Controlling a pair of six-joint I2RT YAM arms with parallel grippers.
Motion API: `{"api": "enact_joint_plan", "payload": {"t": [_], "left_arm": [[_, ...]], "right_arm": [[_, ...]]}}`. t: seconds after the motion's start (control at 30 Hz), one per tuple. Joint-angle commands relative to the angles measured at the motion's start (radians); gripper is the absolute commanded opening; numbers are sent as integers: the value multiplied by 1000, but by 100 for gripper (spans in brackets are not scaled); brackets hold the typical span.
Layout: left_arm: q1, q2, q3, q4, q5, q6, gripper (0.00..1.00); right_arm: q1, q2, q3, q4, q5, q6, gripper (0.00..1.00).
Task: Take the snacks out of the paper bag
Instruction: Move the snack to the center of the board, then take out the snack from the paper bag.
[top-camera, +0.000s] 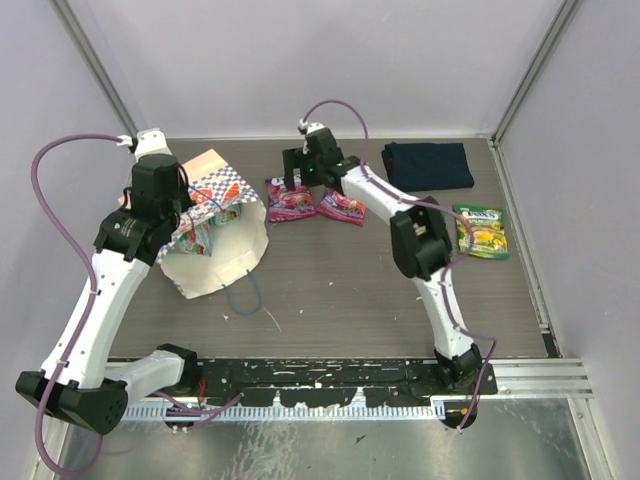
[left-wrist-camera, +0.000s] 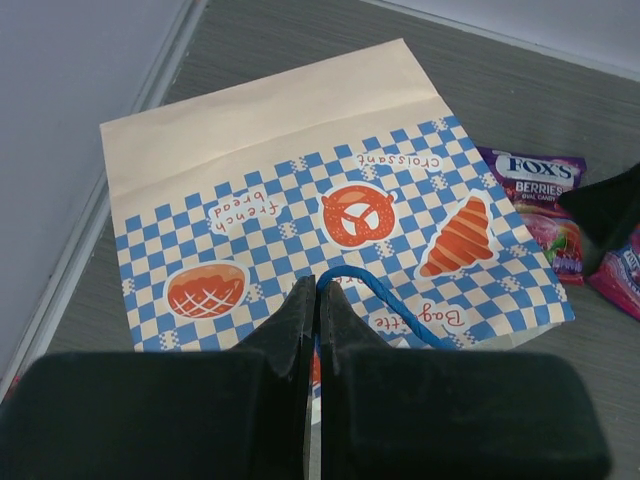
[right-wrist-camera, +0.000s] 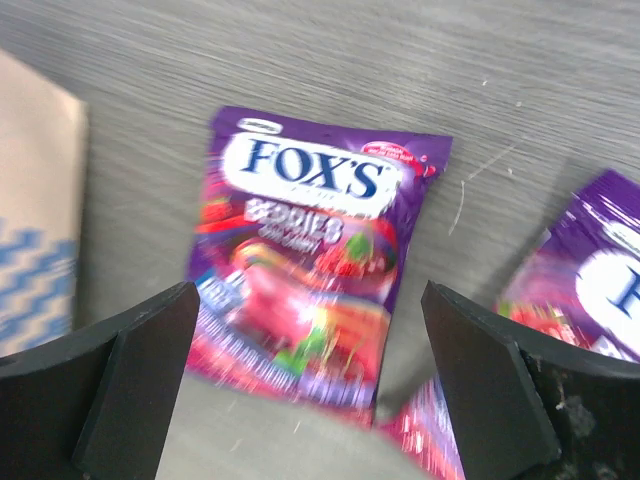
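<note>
Grey table (top-camera: 350, 290) holds the bag (top-camera: 225, 265) with its mouth toward 6 o'clock, packets (top-camera: 196, 240) showing inside, the left gripper (left-wrist-camera: 317, 290) pinched together on its upper rim beside the cord (left-wrist-camera: 390, 300). Farther back the right gripper (right-wrist-camera: 308, 300) hangs wide apart and empty, straddling a purple packet (right-wrist-camera: 300, 200) whose long axis runs 6 to 12. I judge the bagged packets lie near 8 o'clock from those jaws, the right arm being free.

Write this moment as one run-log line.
left gripper: shut on paper bag | right gripper: open over purple Fox's Berries packet | out: second purple packet, green packet | in bag: more packets
</note>
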Motion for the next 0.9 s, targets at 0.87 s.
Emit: {"api": "enact_joint_plan", "payload": {"t": [0.87], "left_arm": [[6, -50, -47, -55, 288, -53, 0]], "right_arm": [[488, -645, -1127, 1106, 22, 534, 94]]}}
